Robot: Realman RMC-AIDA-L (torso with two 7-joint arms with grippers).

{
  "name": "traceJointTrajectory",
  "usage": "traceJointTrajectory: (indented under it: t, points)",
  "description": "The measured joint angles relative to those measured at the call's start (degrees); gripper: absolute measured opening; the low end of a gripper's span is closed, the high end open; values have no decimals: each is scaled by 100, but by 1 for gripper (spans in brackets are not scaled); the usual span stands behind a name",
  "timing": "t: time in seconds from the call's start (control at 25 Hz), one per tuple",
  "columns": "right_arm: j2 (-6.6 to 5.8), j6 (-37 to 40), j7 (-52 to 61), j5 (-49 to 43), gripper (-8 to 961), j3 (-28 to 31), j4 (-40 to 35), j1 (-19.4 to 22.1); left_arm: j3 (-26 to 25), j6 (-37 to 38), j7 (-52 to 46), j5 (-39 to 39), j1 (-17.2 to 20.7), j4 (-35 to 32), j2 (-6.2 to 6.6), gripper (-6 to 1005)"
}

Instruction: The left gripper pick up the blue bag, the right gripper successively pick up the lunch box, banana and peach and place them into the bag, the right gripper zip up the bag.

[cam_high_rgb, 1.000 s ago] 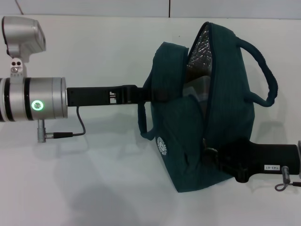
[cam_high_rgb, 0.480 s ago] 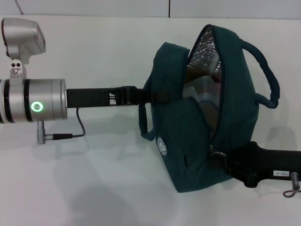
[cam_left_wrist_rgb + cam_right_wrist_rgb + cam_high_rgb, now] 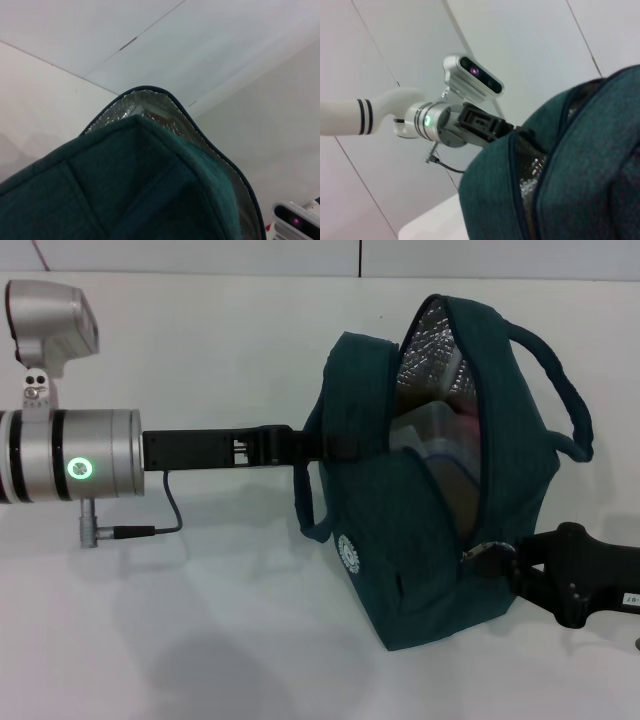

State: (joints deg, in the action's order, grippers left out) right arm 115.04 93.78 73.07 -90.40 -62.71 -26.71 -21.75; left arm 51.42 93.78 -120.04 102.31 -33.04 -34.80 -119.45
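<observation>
White tabletop [image 3: 200, 640] — blue bag [image 3: 420, 540] stands on it, mouth agape, silver lining showing. Left gripper [image 3: 310, 445] clamps the bag's side panel. Right gripper [image 3: 490, 558] at the bag's lower zipper end — pinching the pull. Lunch box [image 3: 435, 435] sits inside the bag.

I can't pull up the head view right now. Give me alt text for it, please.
A dark teal bag stands on the white table, its zipper mostly open, showing silver lining and a lunch box inside. The left gripper holds the bag's side from the left. The right gripper sits at the zipper's low end, at its pull.
</observation>
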Motion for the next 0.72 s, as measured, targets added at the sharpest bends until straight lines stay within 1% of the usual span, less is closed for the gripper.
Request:
traceJointTrajectory:
  t: [0.44, 0.72]
  points:
    - [9, 560, -194, 4, 12, 337, -62, -43, -8, -1, 28, 0, 25, 18, 1, 144]
    - [-68, 542, 126, -360, 13, 330, -146, -134, -15, 0, 32, 0, 43, 18, 0, 147]
